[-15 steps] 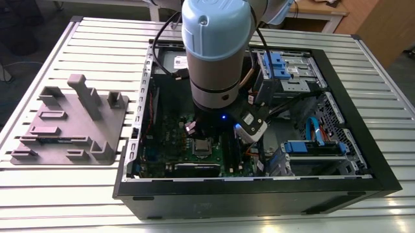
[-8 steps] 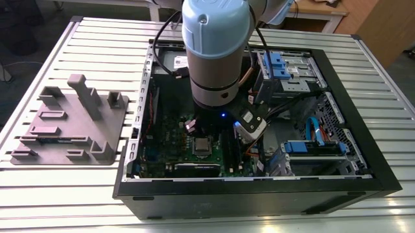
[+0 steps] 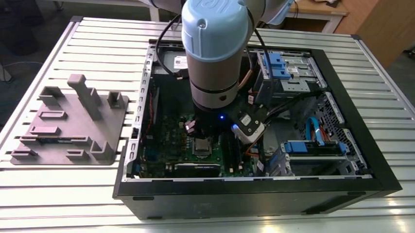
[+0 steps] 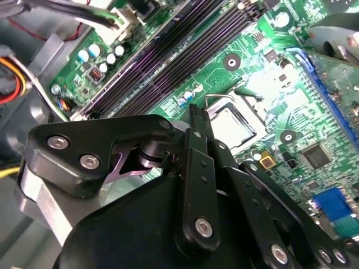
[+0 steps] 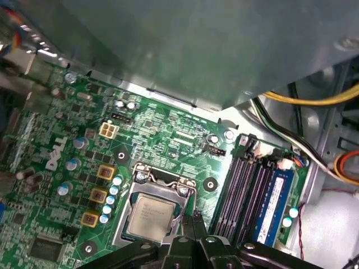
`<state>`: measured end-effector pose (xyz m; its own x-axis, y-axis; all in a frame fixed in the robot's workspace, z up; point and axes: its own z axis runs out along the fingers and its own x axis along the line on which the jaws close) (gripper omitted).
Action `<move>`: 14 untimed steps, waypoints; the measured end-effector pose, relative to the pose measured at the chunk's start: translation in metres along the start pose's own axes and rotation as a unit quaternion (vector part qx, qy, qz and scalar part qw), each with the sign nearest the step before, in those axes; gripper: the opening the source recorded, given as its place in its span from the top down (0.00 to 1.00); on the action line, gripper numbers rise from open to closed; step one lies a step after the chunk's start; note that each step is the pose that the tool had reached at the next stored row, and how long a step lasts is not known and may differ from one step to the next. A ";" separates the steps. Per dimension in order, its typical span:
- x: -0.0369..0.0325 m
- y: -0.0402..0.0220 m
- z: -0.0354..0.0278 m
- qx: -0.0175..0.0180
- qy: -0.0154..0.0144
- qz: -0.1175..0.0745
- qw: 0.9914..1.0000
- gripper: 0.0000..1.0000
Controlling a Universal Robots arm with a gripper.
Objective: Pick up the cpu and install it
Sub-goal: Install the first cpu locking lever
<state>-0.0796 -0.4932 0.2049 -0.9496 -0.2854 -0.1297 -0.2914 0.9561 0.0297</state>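
Observation:
The cpu (image 5: 149,215), a small square chip with a silvery-beige top, lies flat in the silver socket frame (image 5: 161,178) on the green motherboard (image 5: 168,134). In the second wrist view the cpu (image 4: 234,126) shows just past my black fingers. My gripper (image 5: 193,218) hovers at the socket's edge on the side of the memory slots, its fingers pressed together with nothing between them. In the exterior view my gripper (image 3: 201,135) reaches down into the open computer case, beside the socket (image 3: 202,146).
Long black memory slots (image 5: 241,185) run beside the socket, one holding a blue-labelled stick (image 5: 276,202). Case walls (image 3: 363,141), drive bays (image 3: 285,68) and cables (image 5: 314,101) crowd the arm. A grey plastic tray (image 3: 65,126) sits on the slatted table at the exterior view's left.

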 end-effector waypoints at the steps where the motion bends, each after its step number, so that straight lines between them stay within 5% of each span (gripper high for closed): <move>1: 0.0000 -0.0001 0.0000 0.001 0.000 0.004 1.000 0.90; 14: 0.0021 -0.0057 0.0025 0.001 0.000 0.004 1.000 0.90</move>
<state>-0.0796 -0.4991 0.2020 -0.9521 -0.2767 -0.1298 -0.2827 0.9587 0.0297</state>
